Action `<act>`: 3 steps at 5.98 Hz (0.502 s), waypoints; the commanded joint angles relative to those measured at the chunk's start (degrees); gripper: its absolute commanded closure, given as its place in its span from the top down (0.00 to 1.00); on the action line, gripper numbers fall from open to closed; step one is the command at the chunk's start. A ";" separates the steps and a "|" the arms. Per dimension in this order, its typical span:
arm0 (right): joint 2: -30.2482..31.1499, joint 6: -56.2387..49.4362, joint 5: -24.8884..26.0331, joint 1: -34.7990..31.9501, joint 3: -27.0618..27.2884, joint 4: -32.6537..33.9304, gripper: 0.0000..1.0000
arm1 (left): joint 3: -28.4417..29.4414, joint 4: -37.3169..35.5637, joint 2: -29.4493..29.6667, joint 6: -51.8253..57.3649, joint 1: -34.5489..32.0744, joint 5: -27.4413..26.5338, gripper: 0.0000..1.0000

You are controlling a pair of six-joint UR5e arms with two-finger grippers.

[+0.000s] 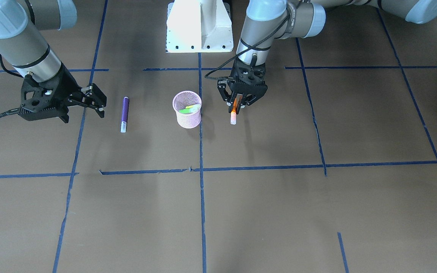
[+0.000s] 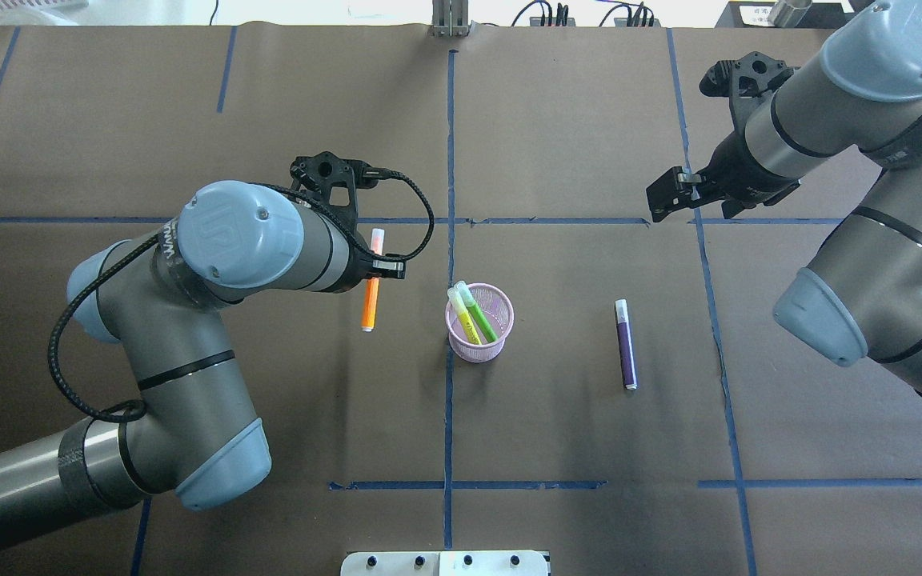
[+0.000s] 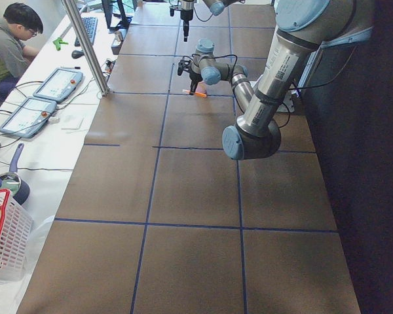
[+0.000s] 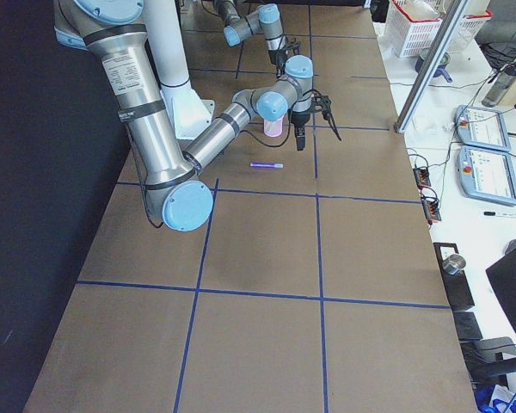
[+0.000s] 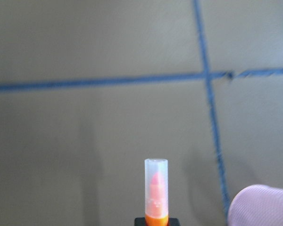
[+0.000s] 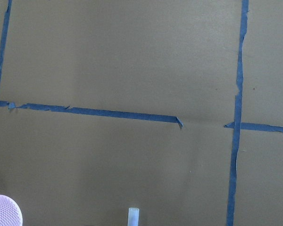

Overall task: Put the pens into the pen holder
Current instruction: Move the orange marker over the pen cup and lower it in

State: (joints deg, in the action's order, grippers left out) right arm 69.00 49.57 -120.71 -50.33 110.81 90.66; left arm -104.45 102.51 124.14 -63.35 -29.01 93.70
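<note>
The pink mesh pen holder [image 1: 187,110] [image 2: 480,324] stands mid-table with a green pen [image 2: 483,320] and a yellow-green pen [image 2: 463,316] leaning inside. My left gripper [image 1: 236,105] [image 2: 376,270] is shut on the orange pen [image 1: 234,113] [image 2: 370,302] just beside the holder, the pen's pale cap pointing away from the robot's base. The cap shows at the bottom of the left wrist view [image 5: 156,186], with the holder's rim [image 5: 262,207] at lower right. The purple pen [image 1: 124,113] [image 2: 626,346] lies flat on the holder's other side. My right gripper [image 1: 96,100] [image 2: 669,196] is open and empty, beyond the purple pen.
Blue tape lines [image 1: 264,167] grid the brown table. The white robot base [image 1: 199,26] is at the table's robot side. A person sits at a side bench [image 3: 10,39] with tablets. A white basket [image 3: 3,239] stands off the table's end.
</note>
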 commanded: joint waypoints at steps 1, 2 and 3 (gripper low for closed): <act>0.00 0.00 0.03 -0.30 -0.16 0.05 1.00 | -0.41 7.85 0.75 1.65 2.81 -9.46 0.00; -0.09 0.00 0.03 -0.91 -0.16 0.04 1.00 | 0.90 9.97 3.36 4.61 4.64 -13.07 0.00; -0.09 0.00 0.21 -0.91 -0.25 -0.04 1.00 | 1.00 10.60 3.82 5.25 6.40 -16.15 0.00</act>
State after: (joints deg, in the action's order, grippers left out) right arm 68.93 49.57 -120.62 -51.09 110.63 90.68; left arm -103.80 111.91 127.04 -59.24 -24.31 80.82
